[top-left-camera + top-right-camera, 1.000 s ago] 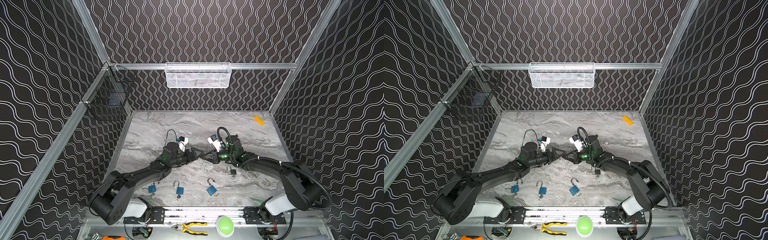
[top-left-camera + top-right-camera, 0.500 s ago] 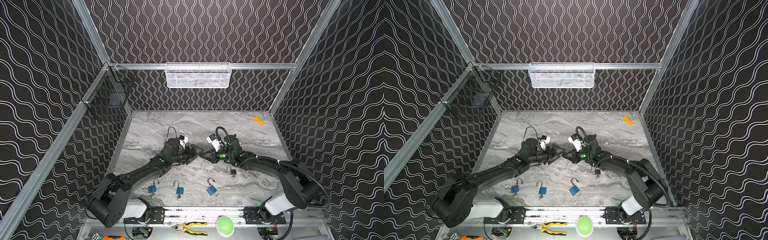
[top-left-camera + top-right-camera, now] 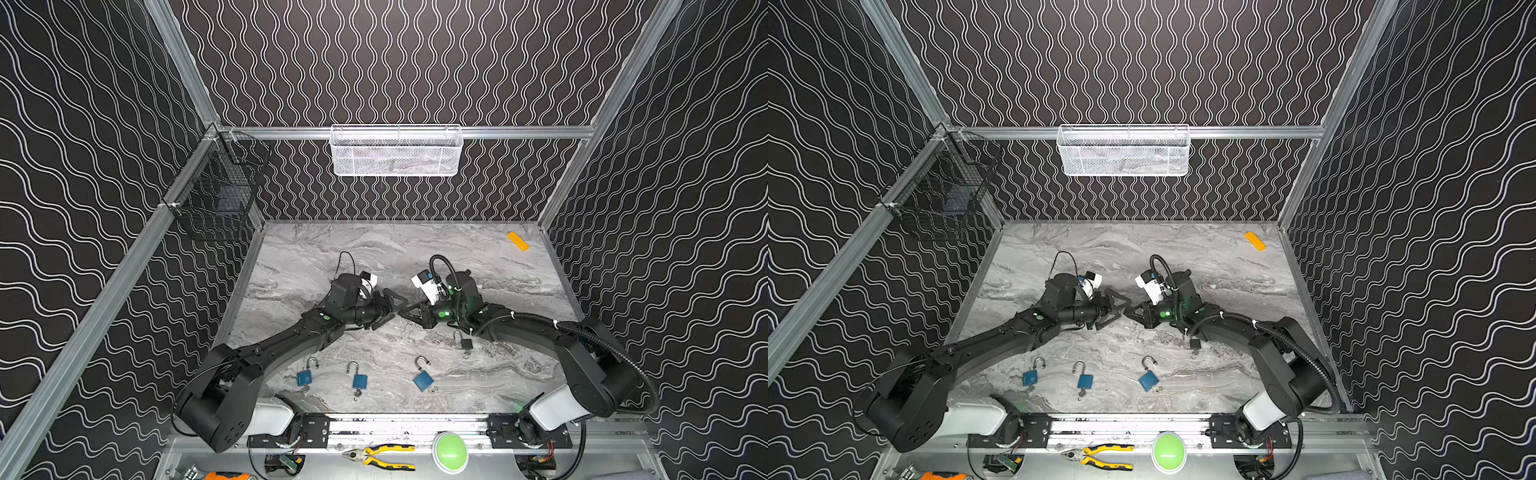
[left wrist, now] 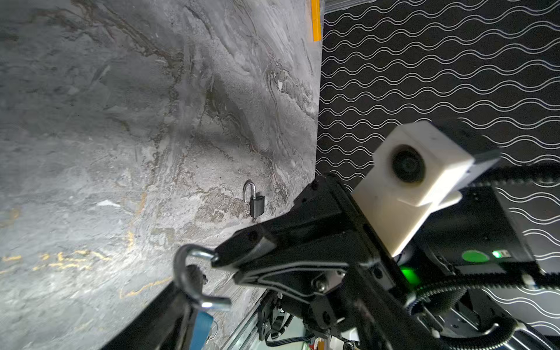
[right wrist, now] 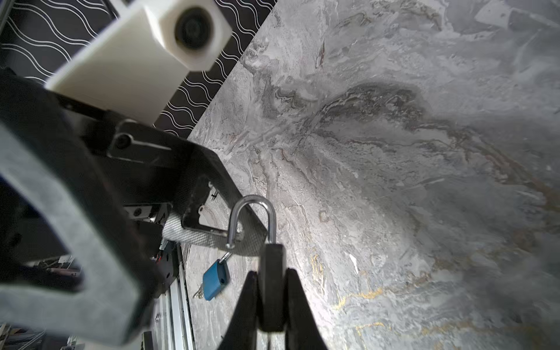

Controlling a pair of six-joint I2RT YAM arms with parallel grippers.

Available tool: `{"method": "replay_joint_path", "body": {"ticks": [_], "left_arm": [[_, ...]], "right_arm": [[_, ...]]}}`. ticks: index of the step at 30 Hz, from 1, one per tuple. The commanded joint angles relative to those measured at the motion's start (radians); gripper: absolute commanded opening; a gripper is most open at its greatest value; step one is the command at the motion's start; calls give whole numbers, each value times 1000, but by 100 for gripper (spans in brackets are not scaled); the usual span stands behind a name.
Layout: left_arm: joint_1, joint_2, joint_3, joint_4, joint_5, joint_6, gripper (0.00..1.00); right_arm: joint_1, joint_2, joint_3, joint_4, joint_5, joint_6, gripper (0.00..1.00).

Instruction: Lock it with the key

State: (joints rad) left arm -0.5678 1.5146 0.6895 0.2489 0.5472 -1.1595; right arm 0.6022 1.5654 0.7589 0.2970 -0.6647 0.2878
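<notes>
Black walls lined with white wavy stripes close in a grey marbled bench (image 3: 415,249). A white mesh basket (image 3: 395,151) hangs on the back rail and a black wire basket (image 3: 216,199) on the left wall. An orange block (image 3: 518,241) lies in the far right corner. The left arm (image 3: 291,340) and the right arm (image 3: 528,328) reach in from the near rail and meet tip to tip over the middle of the bench.

In the right wrist view the right fingers (image 5: 247,306) are clamped tight on the black body of the held padlock (image 5: 270,303), one finger on each flat face. Its silver shackle (image 5: 253,201) stands open: one leg sits in the body and the other ends free beside it. The left fingers (image 5: 209,238) are spread wide and grip nothing. One textured pad lies just behind the shackle's free leg; I cannot tell whether they touch. From the left wrist camera the shackle shows as a hook at the tip of a right finger.

Three blue padlocks (image 3: 304,377) (image 3: 360,380) (image 3: 423,380) lie in a row near the front edge. One appears in the right wrist view with keys (image 5: 198,294) at its base. A spare black padlock (image 3: 466,344) lies on the bench just beside the right arm. Yellow-handled pliers (image 3: 382,455) and a green button (image 3: 450,451) sit on the front rail.
</notes>
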Motion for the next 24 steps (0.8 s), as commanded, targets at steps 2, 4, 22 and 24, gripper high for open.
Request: {"method": "replay_joint_path", "body": {"ticks": [2, 4, 22, 24], "left_arm": [[6, 6, 11, 83, 14, -13, 78], [11, 9, 14, 88, 16, -11, 78], [103, -183, 35, -309, -23, 407, 77], [106, -201, 12, -293, -21, 456, 77]], "right_arm": [[2, 6, -10, 24, -28, -6, 0], [2, 4, -12, 27, -30, -3, 0], [-43, -37, -1, -51, -109, -19, 0], [-58, -44, -3, -49, -144, -10, 0]]}}
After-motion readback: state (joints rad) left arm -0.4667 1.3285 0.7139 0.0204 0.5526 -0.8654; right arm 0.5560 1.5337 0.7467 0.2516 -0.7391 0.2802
